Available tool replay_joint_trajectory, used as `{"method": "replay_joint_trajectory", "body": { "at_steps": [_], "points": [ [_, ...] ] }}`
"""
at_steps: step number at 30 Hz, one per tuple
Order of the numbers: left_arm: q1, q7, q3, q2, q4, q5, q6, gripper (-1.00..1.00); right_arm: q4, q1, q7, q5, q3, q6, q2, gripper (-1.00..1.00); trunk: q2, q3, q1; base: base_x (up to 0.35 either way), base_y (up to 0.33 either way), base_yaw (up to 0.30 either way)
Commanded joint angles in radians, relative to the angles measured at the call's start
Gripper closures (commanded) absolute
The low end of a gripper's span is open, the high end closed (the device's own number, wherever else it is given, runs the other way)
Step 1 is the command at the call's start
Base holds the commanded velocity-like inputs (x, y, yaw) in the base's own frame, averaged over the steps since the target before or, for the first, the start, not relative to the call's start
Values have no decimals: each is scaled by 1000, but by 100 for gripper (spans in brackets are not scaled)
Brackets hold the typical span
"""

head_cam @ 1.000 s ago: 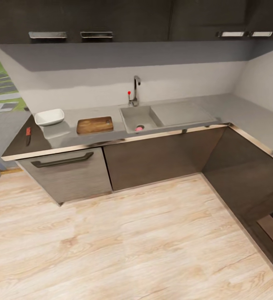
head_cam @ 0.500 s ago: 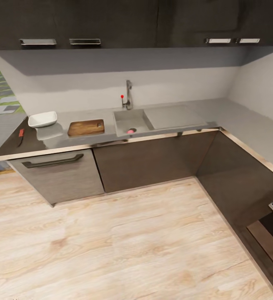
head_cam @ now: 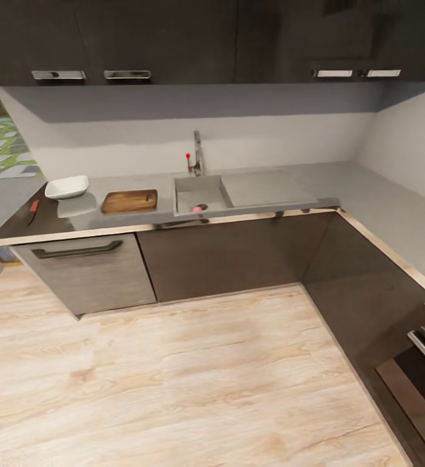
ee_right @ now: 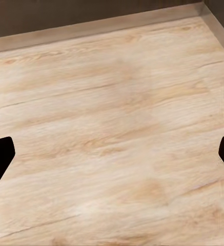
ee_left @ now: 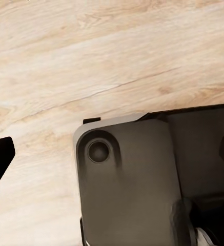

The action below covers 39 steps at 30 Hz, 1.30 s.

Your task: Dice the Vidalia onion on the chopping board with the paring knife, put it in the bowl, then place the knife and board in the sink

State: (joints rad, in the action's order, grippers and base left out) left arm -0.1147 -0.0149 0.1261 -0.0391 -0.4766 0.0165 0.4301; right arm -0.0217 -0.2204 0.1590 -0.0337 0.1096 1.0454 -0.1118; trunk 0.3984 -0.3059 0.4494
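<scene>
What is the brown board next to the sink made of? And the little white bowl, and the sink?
The chopping board looks like wood: brown with streaky grain, matte. The bowl looks like glazed ceramic or maybe plastic: plain smooth white; the picture leaves it open. The sink looks like brushed steel or grey stone composite: dull grey, no strong shine, so that is unsure too.

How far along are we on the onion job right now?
Nothing is done yet. The small pale-pink onion sits in the grey steel sink; the brown wooden chopping board, white squarish bowl and red-handled paring knife lie untouched on the glossy grey countertop. Fetching, dicing, transferring and clearing remain.
</scene>
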Motion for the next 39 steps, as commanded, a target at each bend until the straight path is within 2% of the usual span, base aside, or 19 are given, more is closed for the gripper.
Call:
{"method": "replay_joint_trajectory", "body": {
  "at_steps": [1, 11, 26, 39],
  "points": [
    [0, 0, 3, -1, -2, 2, 1, -100, 1, 0, 7, -3, 9, 2, 0, -100, 2, 0, 1, 52, -313, 110],
    [0, 0, 3, -2, -2, 2, 1, -100, 1, 0, 7, -3, 9, 2, 0, -100, 2, 16, 1, 191, -240, 115],
    [0, 0, 3, -2, -2, 2, 1, -100, 1, 0, 7, -3, 9, 2, -2, -100, 2, 38, 1, 266, -50, 156],
    [0, 0, 3, -1, -2, 2, 1, -100, 1, 0, 6, -3, 9, 2, 1, -100, 2, 57, 1, 229, -208, 171]
  ]
}}
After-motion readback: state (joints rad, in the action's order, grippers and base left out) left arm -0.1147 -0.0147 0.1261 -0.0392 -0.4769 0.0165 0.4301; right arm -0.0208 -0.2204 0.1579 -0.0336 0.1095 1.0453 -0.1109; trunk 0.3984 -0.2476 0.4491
